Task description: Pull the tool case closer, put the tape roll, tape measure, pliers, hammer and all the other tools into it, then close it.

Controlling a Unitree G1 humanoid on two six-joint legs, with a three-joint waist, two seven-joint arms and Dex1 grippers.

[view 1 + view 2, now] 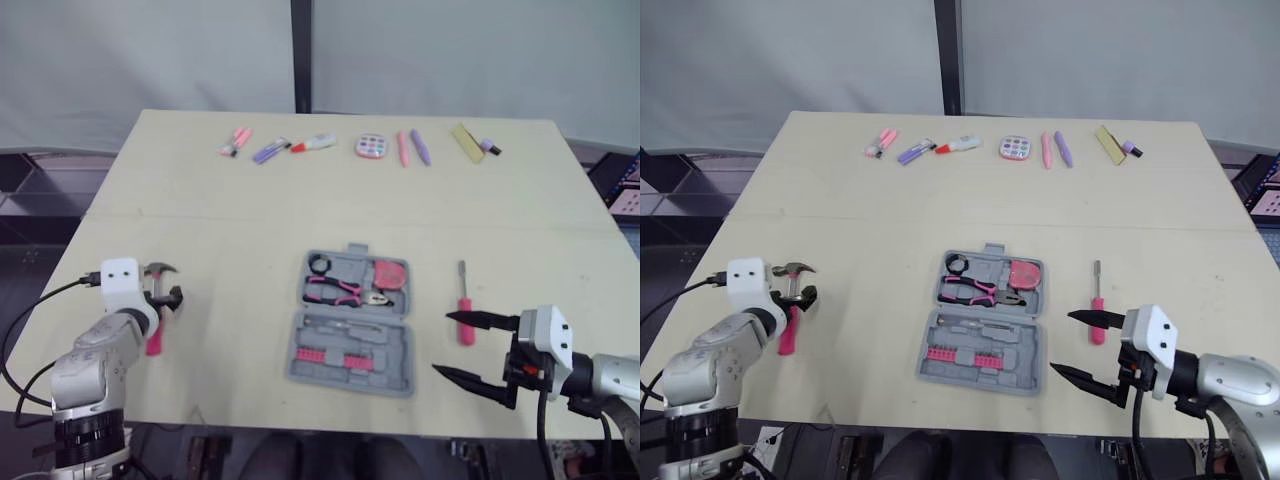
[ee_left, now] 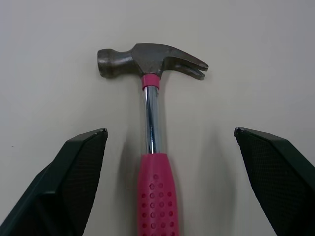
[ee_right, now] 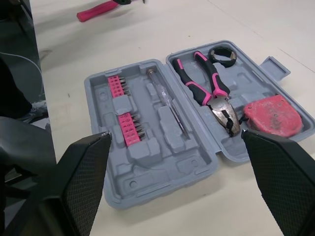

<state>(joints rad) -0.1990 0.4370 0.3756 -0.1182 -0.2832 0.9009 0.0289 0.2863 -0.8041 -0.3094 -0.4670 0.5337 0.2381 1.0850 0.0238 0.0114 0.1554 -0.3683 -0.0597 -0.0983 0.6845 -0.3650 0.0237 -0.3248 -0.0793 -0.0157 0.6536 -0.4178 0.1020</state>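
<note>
A row of small stationery items lines the top of the frame on a pale wooden table [image 1: 200,210]. From left to right lie a pink marker [image 1: 236,141], a purple marker [image 1: 270,150], a white tube with a red cap [image 1: 314,144], a round pink case dotted with colours [image 1: 371,147], a pink pen [image 1: 403,148], a purple pen [image 1: 420,146], a flat yellow block [image 1: 466,142] and, just beside it, a small purple piece [image 1: 489,146]. Behind the table, a grey curtain [image 1: 150,60] spans the upper frame, split at top centre by a dark upright post [image 1: 301,55].

l end effector [image 2: 170,132], r end effector [image 1: 444,343] splayed
</note>
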